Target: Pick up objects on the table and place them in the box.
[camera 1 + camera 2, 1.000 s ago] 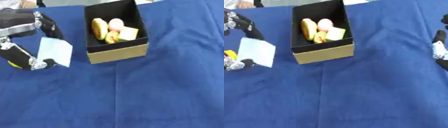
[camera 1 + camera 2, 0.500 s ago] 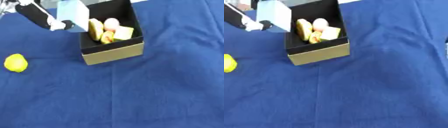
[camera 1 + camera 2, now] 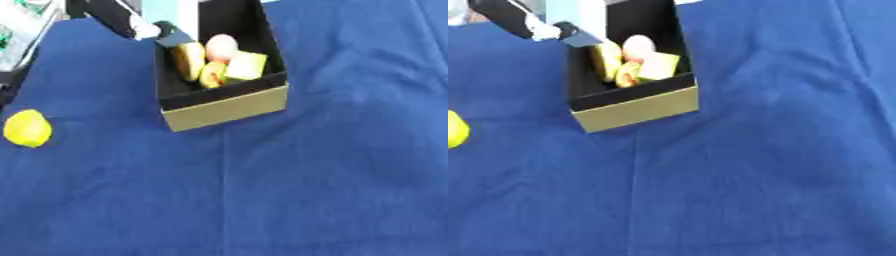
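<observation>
Blue cloth [image 3: 306, 175]; box [image 3: 229, 106] holds perhaps fruit [image 3: 220, 47].

The box [image 3: 223, 102] stands upper middle, its far left corner blocked by the left hand [image 3: 131, 22] with a pale blue packet [image 3: 171, 12]. A lemon [image 3: 27, 128] occupies the left edge; blue cloth [image 3: 332, 175] elsewhere lies open.

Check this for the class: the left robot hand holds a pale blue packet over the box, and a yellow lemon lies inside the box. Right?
Not quite. The lemon lies on the blue cloth, left of the box, as the left eye view shows. The left robot hand does hold the pale blue packet over it.
</observation>
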Controlling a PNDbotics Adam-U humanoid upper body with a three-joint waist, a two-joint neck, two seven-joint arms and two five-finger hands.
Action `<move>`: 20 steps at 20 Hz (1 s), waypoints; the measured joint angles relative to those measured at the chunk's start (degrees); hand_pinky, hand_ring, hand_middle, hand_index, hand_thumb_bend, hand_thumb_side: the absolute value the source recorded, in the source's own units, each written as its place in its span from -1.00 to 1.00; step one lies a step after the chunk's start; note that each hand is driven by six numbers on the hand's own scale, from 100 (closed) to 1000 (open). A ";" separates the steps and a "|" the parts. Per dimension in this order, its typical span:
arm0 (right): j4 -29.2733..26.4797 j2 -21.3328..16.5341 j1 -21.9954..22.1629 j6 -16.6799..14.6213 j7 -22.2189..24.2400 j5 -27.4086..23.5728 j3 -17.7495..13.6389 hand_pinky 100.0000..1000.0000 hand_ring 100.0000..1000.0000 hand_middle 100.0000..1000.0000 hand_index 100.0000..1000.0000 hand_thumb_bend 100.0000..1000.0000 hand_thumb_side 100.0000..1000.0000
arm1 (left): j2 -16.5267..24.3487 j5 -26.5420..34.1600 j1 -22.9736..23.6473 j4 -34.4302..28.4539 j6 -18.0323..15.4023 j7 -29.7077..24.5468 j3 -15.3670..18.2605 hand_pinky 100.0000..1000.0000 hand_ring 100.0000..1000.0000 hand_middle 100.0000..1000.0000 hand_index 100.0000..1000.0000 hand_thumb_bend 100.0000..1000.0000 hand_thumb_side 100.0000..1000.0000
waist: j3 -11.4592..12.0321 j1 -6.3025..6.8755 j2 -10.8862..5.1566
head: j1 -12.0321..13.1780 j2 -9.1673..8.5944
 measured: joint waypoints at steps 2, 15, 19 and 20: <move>0.00 0.06 -0.01 0.03 0.03 -0.03 0.01 0.39 0.44 0.25 0.46 -1.00 -0.77 | -0.74 -0.52 -0.28 2.31 -2.08 0.74 -0.38 0.60 0.38 0.26 0.59 -0.64 -0.81 | -0.01 -0.01 0.14 | 0.03 -0.02; 0.00 0.55 0.72 0.16 0.09 -0.40 -0.03 0.39 0.44 0.25 0.46 -1.00 -0.78 | -1.55 -1.94 0.96 5.37 -5.26 2.25 -0.57 0.62 0.42 0.30 0.65 -0.52 -0.62 | 1.50 -1.02 -0.94 | -0.21 0.10; 0.00 0.63 1.88 0.31 -0.09 -0.43 -0.41 0.39 0.44 0.25 0.46 -1.00 -0.78 | 0.02 1.10 3.64 2.92 -4.22 2.92 0.35 0.61 0.40 0.30 0.65 -0.54 -0.56 | 3.30 -1.79 -1.95 | -1.15 0.92; 0.00 0.75 2.07 0.40 -0.21 -0.44 -0.47 0.39 0.44 0.25 0.46 -1.00 -0.79 | 0.60 2.07 4.46 2.20 -3.84 3.01 0.66 0.60 0.38 0.27 0.64 -0.57 -0.57 | 3.68 -2.08 -2.23 | -1.45 1.14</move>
